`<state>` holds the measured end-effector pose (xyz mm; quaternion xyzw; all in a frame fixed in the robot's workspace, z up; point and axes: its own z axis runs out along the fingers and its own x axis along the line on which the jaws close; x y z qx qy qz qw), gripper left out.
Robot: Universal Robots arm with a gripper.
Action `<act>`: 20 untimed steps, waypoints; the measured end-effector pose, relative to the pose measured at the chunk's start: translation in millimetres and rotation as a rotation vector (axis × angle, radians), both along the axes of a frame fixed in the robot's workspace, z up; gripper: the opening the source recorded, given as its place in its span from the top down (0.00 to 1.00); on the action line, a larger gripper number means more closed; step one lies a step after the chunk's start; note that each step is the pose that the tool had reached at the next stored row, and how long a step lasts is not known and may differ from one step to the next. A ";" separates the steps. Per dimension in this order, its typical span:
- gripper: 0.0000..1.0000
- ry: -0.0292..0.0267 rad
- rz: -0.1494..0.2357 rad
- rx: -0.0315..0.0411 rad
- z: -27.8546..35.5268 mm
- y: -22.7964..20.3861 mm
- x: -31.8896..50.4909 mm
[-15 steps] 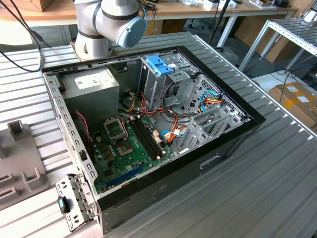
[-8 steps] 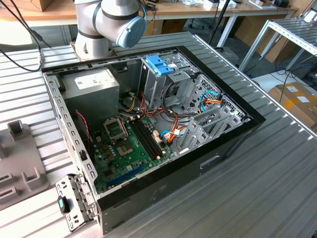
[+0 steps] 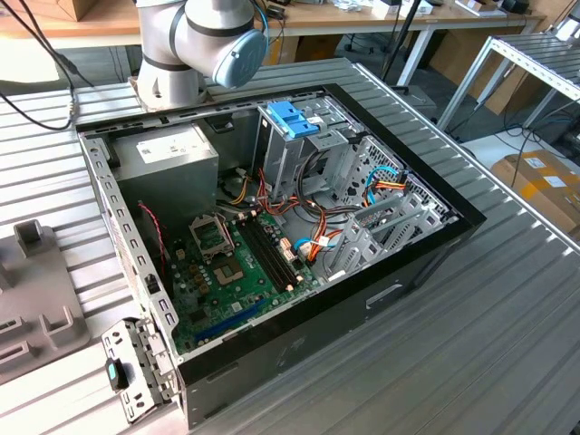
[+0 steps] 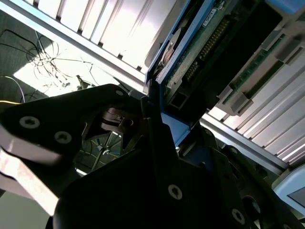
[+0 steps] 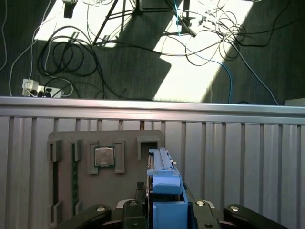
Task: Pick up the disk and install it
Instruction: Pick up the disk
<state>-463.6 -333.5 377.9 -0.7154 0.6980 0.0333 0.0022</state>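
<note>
your tool [image 5: 164, 211] is clenched on the disk [image 5: 163, 179], which stands on edge in its grip in the first wrist view, one blue rail facing the camera. in the second wrist view the disk [image 4: 205, 40] shows its green circuit board, with a blue rail along the edge where the tool's dark body meets it. just behind the disk a grey plate [image 5: 126, 183] lies on the ribbed tabletop [image 5: 238, 157]. a square chip [image 5: 104, 156] sits in one of its pockets and a green strip [image 5: 76, 183] in another. you cannot tell whether the disk touches the plate. past the tabletop's edge the floor [image 5: 124, 71] carries loose cables [image 5: 62, 52]. in the exterior view the open case [image 3: 362, 299] lies on the tabletop. its board [image 3: 227, 267] is uncovered, a cage [image 3: 292, 122] with a blue top stands toward its far side, and the arm [image 3: 195, 41] rises behind it.
</note>
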 end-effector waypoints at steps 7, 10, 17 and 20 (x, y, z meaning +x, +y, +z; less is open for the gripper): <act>0.63 0.0000 0.000 0.0012 6.4 0.0 0.0; 0.63 -0.0001 0.000 0.0019 9.6 0.0 0.0; 0.63 0.0000 0.000 0.0039 18.0 0.0 0.0; 0.63 -0.0001 0.000 0.0045 20.8 0.0 0.0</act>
